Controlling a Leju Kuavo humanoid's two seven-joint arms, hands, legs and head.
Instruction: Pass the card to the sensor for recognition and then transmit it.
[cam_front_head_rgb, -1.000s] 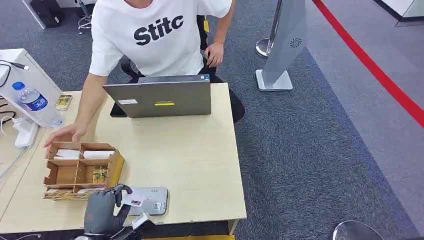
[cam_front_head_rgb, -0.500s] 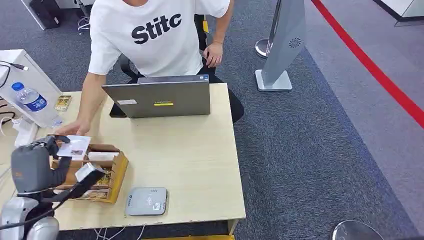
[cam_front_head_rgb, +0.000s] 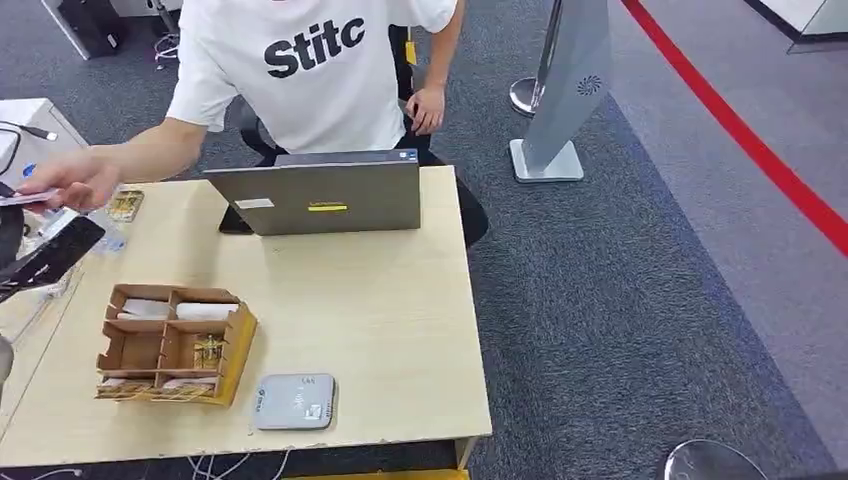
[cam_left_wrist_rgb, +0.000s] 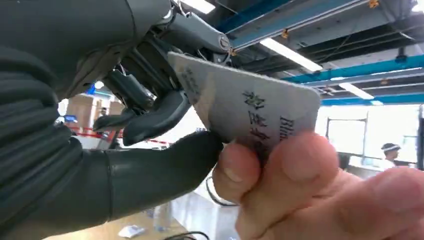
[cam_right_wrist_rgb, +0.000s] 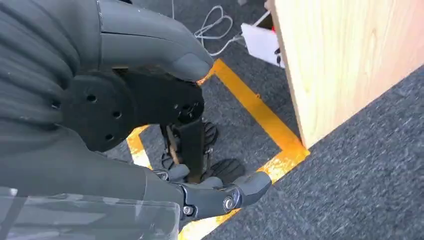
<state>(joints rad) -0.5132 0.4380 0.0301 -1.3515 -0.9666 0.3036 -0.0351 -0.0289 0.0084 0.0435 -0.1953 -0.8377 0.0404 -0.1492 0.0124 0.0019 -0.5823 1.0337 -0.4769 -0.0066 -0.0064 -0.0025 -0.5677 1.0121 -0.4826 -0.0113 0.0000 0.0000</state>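
Note:
In the left wrist view my left hand (cam_left_wrist_rgb: 115, 125) pinches a white printed card (cam_left_wrist_rgb: 250, 102) between its thumb and fingers, raised high off the table. A person's fingers (cam_left_wrist_rgb: 280, 172) grip the card's other end. In the head view the person's hand (cam_front_head_rgb: 75, 178) meets the card (cam_front_head_rgb: 20, 197) at the far left edge, above the table's left side. The grey card sensor (cam_front_head_rgb: 293, 401) lies flat near the table's front edge, with nothing on it. My right hand (cam_right_wrist_rgb: 150, 110) hangs beside the table, fingers apart and empty.
A wooden organizer (cam_front_head_rgb: 170, 345) with small items stands left of the sensor. A grey laptop (cam_front_head_rgb: 320, 195) sits at the back of the wooden table (cam_front_head_rgb: 400, 320), with the person in a white shirt (cam_front_head_rgb: 310, 70) behind it. A grey stand (cam_front_head_rgb: 560, 90) rises at the back right.
My left hand has carried the card from above the sensor up and away to the far left. The person's hand left the organizer and took hold of the card.

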